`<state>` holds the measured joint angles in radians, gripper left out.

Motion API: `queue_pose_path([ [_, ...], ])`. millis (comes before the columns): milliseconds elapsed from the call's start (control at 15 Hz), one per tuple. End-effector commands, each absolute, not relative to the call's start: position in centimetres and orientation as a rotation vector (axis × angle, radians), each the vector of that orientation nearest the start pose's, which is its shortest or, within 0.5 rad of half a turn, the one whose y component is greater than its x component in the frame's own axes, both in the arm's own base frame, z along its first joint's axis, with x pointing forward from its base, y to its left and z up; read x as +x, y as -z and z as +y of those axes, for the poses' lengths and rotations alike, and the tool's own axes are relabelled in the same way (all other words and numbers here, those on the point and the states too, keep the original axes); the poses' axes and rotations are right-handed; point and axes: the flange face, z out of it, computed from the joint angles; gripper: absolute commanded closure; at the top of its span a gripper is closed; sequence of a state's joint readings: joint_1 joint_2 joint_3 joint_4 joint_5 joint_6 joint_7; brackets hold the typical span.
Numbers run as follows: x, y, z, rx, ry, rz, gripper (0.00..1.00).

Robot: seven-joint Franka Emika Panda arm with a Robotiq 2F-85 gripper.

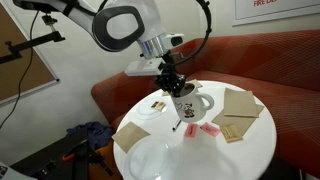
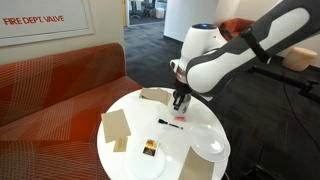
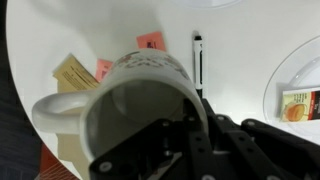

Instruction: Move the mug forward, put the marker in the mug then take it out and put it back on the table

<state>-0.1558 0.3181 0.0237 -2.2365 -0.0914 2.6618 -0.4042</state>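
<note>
The white mug (image 1: 190,105) with a dark and red print is held in my gripper above the round white table (image 1: 245,150). In the wrist view the mug (image 3: 140,85) takes up the left and middle of the frame, handle to the left, dark inside. My gripper (image 1: 173,84) holds the mug's rim; its fingers (image 3: 185,125) straddle the rim wall, one inside and one outside, shut on it. The black marker (image 3: 198,62) lies on the table just beyond the mug; it also shows in both exterior views (image 1: 177,124) (image 2: 168,122). In an exterior view my gripper (image 2: 180,100) hides part of the mug.
Pink packets (image 3: 150,42) (image 1: 208,130) lie on the table. Brown napkins (image 1: 240,103) (image 2: 115,126) and white plates (image 1: 150,158) (image 2: 210,140) lie around the table; one plate holds a small packet (image 3: 297,105). A red sofa (image 2: 60,80) curves behind the table.
</note>
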Motion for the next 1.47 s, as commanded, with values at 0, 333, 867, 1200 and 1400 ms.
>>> queue_pose_path([
  [0,57.2,-26.2,-5.6,-3.138,0.149,-0.631,0.98],
  [333,59.0,-27.1,-2.9,-3.099,0.103,-0.813,0.98],
  [867,62.4,-27.7,-0.8,-3.058,0.082,-1.047,0.98],
  [1200,64.7,-27.1,-0.7,-3.075,0.07,-1.087,0.98],
  [1400,65.6,-26.2,-0.6,-3.069,0.051,-1.107,0.98],
])
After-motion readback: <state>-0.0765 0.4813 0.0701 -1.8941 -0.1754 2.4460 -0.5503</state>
